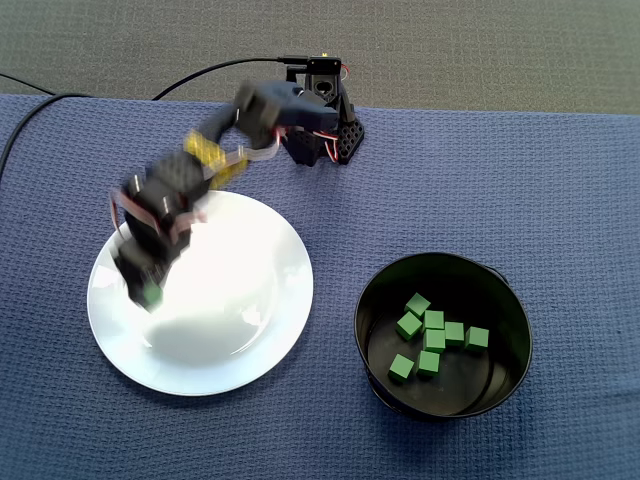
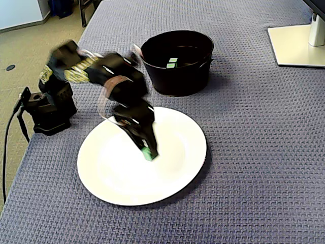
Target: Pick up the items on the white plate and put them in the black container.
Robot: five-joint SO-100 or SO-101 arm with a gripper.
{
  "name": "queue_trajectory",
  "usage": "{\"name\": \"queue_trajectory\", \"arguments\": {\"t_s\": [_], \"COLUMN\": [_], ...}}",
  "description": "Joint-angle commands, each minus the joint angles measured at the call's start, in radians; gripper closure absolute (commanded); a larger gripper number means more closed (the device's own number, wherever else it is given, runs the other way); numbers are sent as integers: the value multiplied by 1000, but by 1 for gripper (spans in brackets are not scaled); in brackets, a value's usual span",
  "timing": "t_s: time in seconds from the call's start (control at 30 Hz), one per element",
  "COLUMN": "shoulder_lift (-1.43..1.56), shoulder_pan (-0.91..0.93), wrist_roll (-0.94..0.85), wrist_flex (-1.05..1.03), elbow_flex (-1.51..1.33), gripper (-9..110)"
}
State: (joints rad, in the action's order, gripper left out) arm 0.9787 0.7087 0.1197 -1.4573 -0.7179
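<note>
- Green cube (image 2: 149,154) sits pinched at the tips of the gripper (image 2: 148,151); the dark fingers (image 2: 143,138) are drawn narrow around it, and little more than its lower edge shows in either fixed view.
- Judged as the carry step: keep the squeeze steady, lift well clear of the rim, and swing across in one smooth arc. The hold is at the very tips, so a jerk could flick the piece loose.
- White plate (image 1: 255,330) lies directly beneath the gripper and looks otherwise bare. No other piece shows on it in either fixed view, so this is probably the last one.
- Arm (image 1: 190,170) is smeared with blur from its base (image 1: 325,125) down to the wrist, so the exact finger gap cannot be read.
- Black container (image 1: 375,290) stands just beside the plate, apart from it. Several cubes (image 1: 434,322) lie loose on its floor, clustered near the middle.
- For the drop, open only once the tips are over the container's centre, low enough that the piece cannot bounce off the wall.
- Blue cloth (image 1: 560,200) covers the table under everything.
</note>
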Motion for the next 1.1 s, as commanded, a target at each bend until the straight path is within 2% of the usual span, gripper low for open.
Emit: {"name": "queue_trajectory", "arguments": {"t_s": [0.0, 0.13, 0.27, 0.37, 0.53, 0.7, 0.83, 0.93, 1.07], "shoulder_lift": [520, 784, 966, 1103, 1330, 1437, 1494, 1482, 1404], "shoulder_pan": [21, -94, -327, -531, -785, -885, -914, -934, -966], "wrist_roll": [-120, -233, -360, -465, -595, -699, -805, -873, -923], "wrist_flex": [52, 58, 95, 192, 382, 546, 784, 956, 1086], "elbow_flex": [-209, -284, -293, -380, -686, -1023, -1355, -1554, -1700], "gripper": [102, 102, 102, 102, 102, 102, 102, 102, 102]}}
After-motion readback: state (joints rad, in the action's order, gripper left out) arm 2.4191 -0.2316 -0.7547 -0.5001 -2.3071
